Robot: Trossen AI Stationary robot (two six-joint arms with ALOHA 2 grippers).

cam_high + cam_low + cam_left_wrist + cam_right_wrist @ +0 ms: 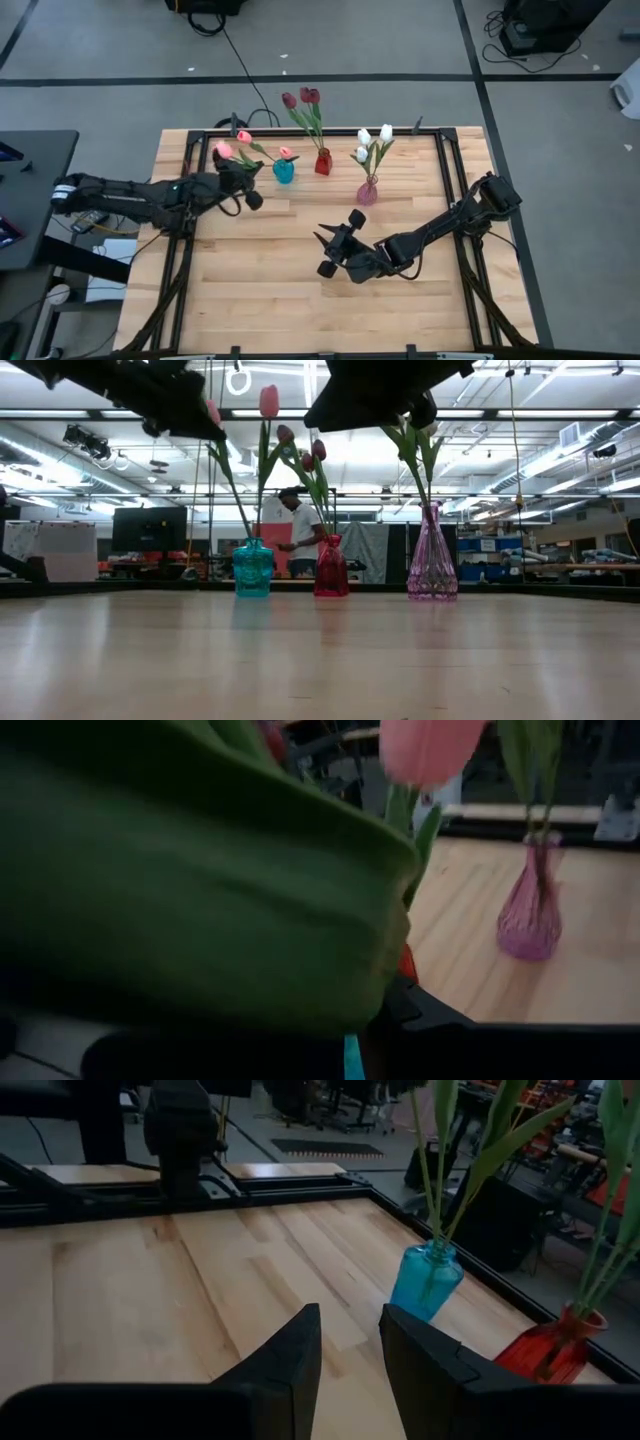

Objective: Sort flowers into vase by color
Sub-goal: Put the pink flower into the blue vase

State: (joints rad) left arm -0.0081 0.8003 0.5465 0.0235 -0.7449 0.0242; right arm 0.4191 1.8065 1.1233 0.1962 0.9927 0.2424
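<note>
Fingers of the left gripper (232, 172) are pinched tight on a pink tulip (222, 150), whose head sits just outside them on the side away from the turquoise vase (284, 171); its stem and leaf run back through the grip toward that vase, which stands just beyond the fingertips and already holds two pink tulips (287, 153). Past it in the same row, farther from the left fingers, stand the red vase (322, 162) with dark red tulips (303, 97) and the pink vase (367, 192) with white tulips (373, 134).

Fingers of the right gripper (339, 240) stand partly apart with nothing between them, hovering over bare bench (260, 300), well short of the vases.

My worry is the lowering: the left wrist view is almost filled by a green leaf (190, 870), so the vase mouth is hidden there. A stem that misses the narrow neck could catch the seated tulips or tip the light vase over.
</note>
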